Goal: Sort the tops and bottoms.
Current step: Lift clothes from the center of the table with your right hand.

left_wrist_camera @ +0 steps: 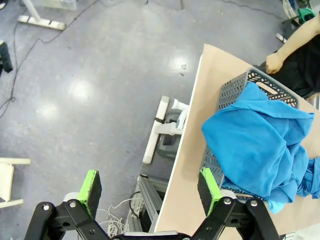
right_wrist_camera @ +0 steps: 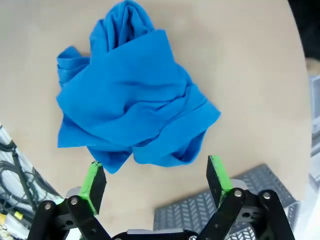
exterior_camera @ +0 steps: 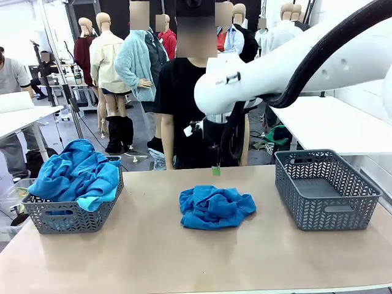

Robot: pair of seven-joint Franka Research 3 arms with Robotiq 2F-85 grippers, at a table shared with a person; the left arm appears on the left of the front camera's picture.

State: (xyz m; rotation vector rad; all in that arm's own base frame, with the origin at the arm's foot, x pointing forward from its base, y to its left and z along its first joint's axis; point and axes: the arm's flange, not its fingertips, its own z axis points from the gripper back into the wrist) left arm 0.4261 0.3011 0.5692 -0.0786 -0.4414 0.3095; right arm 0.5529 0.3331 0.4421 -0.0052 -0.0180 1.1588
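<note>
Lying crumpled, top (right_wrist_camera: 132,97), beneath open right hand (right_wrist_camera: 156,179)

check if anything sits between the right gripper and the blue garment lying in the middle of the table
Nothing visible does. In the right wrist view the right gripper hangs open above the crumpled blue garment, with bare table around it. The grey baskets, the empty one and the full one, stand well off to either side.

A light wooden table (exterior_camera: 153,251) carries two grey woven-pattern baskets (exterior_camera: 326,190), one at each end, while a person in a black shirt (exterior_camera: 180,98) stands at the far side.
</note>
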